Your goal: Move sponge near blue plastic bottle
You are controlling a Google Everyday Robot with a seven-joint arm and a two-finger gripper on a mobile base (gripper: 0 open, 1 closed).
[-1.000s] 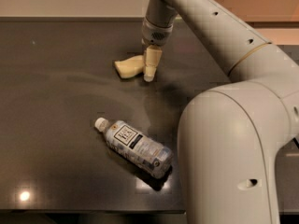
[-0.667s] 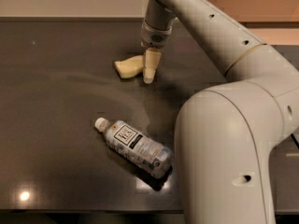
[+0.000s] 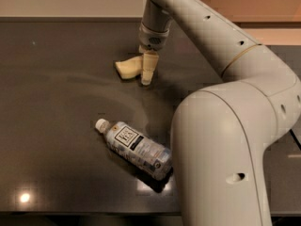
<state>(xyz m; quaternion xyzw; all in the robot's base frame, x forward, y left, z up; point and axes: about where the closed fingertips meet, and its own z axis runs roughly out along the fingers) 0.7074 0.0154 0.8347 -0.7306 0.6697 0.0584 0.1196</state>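
The small pale yellow soft sponge lies toward the far edge of the dark glossy tabletop; my gripper stands upright at its right end, fingers starting to close on it; the clear bluish plastic bottle, white-capped, lies on its side near the front edge, well apart.

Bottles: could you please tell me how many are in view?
1. The bottle lies on its side near the table's front, cap pointing left. The gripper is farther back, at the sponge. The arm could hide others.
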